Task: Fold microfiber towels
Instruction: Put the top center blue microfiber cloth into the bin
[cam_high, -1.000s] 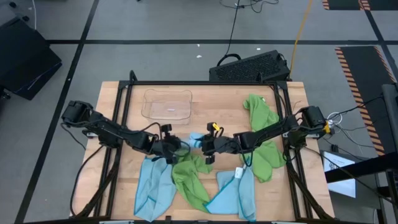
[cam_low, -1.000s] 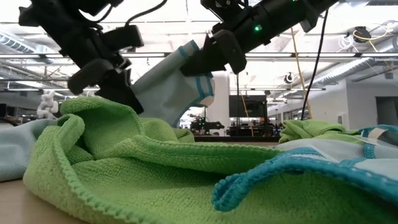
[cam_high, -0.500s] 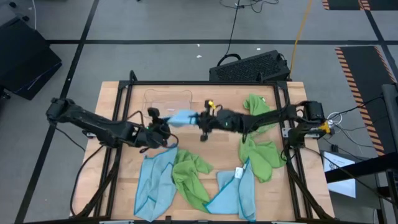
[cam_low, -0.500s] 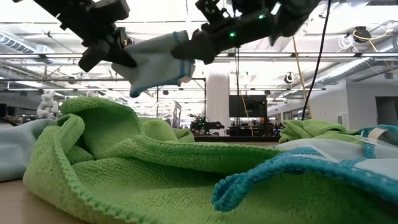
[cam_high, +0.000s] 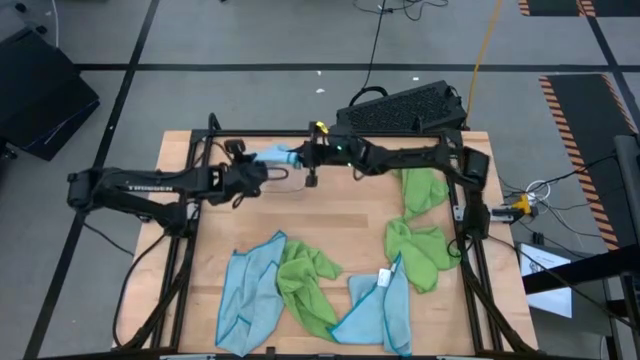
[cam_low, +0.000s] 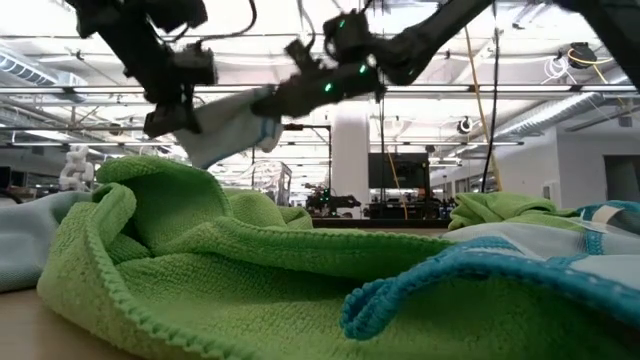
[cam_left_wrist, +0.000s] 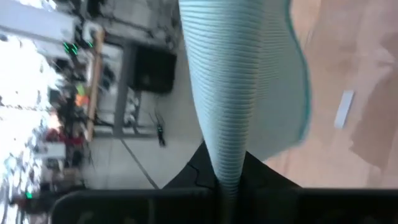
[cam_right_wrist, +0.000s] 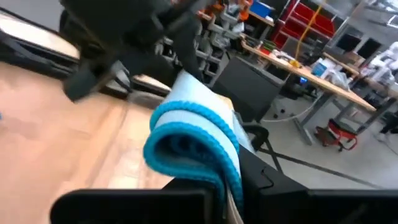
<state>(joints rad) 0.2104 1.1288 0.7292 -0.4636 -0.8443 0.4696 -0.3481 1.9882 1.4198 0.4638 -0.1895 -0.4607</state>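
A small folded light blue towel (cam_high: 277, 155) hangs in the air over the far part of the table, between my two grippers. My left gripper (cam_high: 258, 168) is shut on its left end and my right gripper (cam_high: 303, 157) on its right end. In the low view the towel (cam_low: 225, 118) spans from the left gripper (cam_low: 185, 118) to the right gripper (cam_low: 272, 100). Other towels lie loose near the front edge: blue (cam_high: 248, 292), green (cam_high: 305, 285) and blue (cam_high: 380, 312). My left gripper pinches one end of the folded blue towel (cam_left_wrist: 225, 163) between its two fingers; several layers run away from the fingers. It comes from the table's left, slanting a little downward. The towel is lifted clear of the table. My right gripper pinches the other end of the towel, at a rolled fold with teal edging (cam_right_wrist: 208, 163), in several layers. Its fingers lie about level, coming from the table's right. That end is held clear of the table.
A crumpled green towel (cam_high: 420, 225) lies along the right side of the table. A black box (cam_high: 405, 108) stands just beyond the far edge. The bare wooden tabletop (cam_high: 330, 215) shows in the middle.
Both grippers have carried the folded blue towel from the middle of the table up and toward the far edge, and somewhat left, over where the clear tray stood. Both stay shut. The towel stays stretched between them, clear of the table.
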